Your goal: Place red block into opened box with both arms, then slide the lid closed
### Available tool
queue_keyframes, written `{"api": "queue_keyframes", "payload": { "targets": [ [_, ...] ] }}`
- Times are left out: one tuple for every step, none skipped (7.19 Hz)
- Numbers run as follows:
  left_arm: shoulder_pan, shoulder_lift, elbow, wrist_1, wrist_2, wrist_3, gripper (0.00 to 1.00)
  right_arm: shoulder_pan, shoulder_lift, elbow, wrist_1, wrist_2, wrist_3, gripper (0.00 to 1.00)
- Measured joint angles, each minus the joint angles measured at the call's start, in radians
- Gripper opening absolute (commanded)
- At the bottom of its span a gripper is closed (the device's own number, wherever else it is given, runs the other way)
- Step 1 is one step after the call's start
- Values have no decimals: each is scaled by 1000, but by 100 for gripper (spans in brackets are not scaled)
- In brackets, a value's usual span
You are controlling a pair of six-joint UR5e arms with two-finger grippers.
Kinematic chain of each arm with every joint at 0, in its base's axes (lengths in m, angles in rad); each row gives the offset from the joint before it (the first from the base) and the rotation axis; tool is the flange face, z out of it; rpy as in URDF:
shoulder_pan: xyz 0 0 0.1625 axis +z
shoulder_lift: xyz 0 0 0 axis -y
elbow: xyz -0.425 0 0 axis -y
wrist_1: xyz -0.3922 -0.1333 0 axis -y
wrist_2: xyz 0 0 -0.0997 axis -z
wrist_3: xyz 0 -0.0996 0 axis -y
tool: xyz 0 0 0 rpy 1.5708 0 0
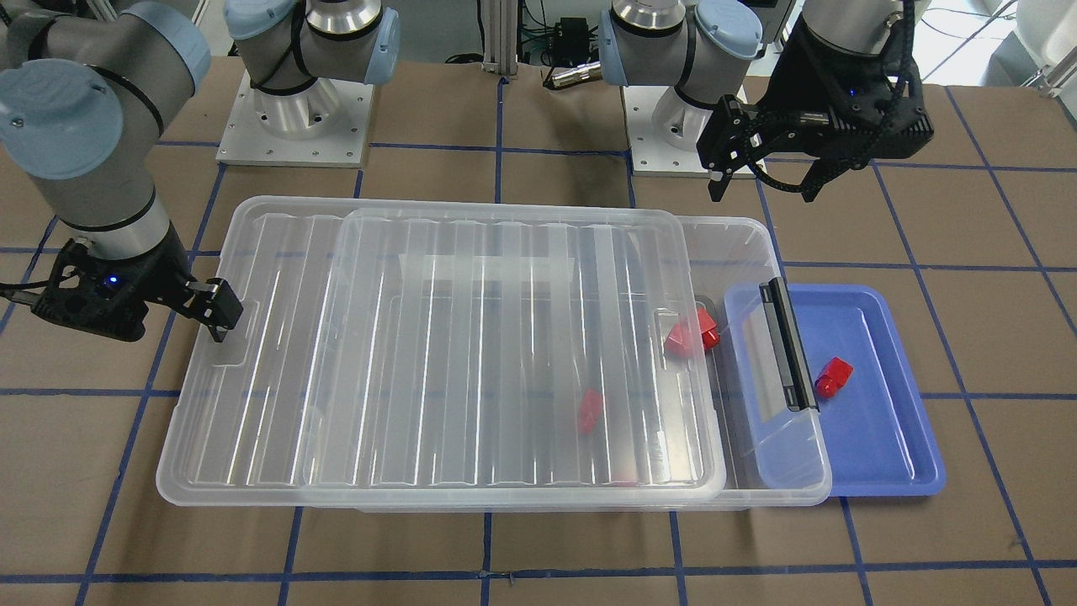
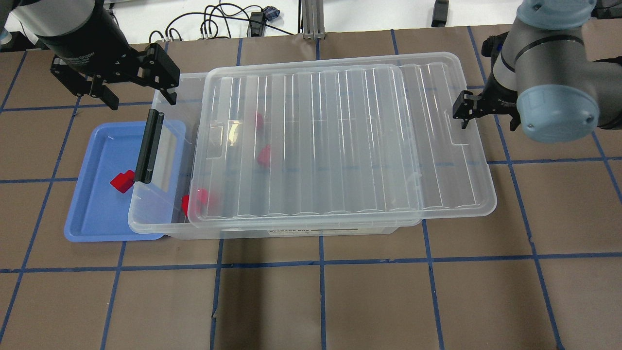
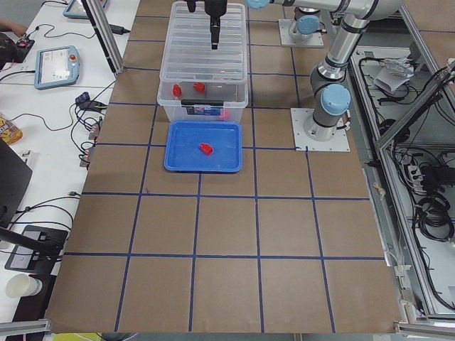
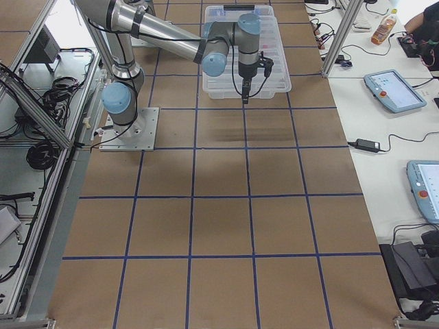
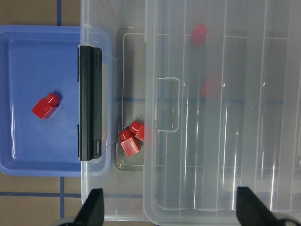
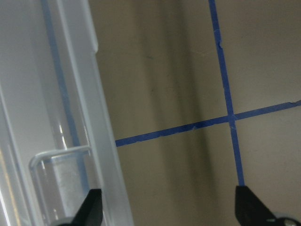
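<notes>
The clear box (image 2: 291,232) lies across the table with its black bar latch (image 2: 148,146) at my left end. The ridged lid (image 2: 316,141) covers most of it, overhangs at my right end and leaves a gap by the latch. Two red blocks (image 5: 130,139) sit together in that gap, with two more under the lid (image 5: 199,34). One red block (image 2: 122,181) lies outside the box. My left gripper (image 2: 138,97) hangs open and empty above the latch end. My right gripper (image 6: 169,209) is open, one finger (image 2: 465,113) over the lid's tab notch and the other off its edge.
A blue tray (image 2: 92,214) sits half under the box's latch end and holds the lone block. Both arm bases (image 1: 294,118) stand on the robot's side of the table. Tablets and cables lie on side tables (image 3: 53,67) past the table's far edge.
</notes>
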Motion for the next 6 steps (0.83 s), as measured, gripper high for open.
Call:
{"api": "queue_keyframes", "payload": {
  "targets": [
    [0, 0, 0, 0, 0, -1, 100, -36, -1, -2, 1, -11, -24, 100],
    [0, 0, -1, 0, 0, -1, 100, -69, -1, -3, 2, -18, -49, 100],
    [0, 0, -1, -1, 0, -2, 100, -97, -2, -2, 3, -20, -71, 100],
    [0, 0, -1, -2, 0, -2, 100, -113, -2, -1, 4, -21, -83, 100],
    [0, 0, -1, -4, 1, 1, 100, -120, -2, -1, 8, -21, -90, 100],
    [0, -6, 2, -8, 3, 8, 100, -123, -3, -2, 12, -21, -93, 100]
  ]
}}
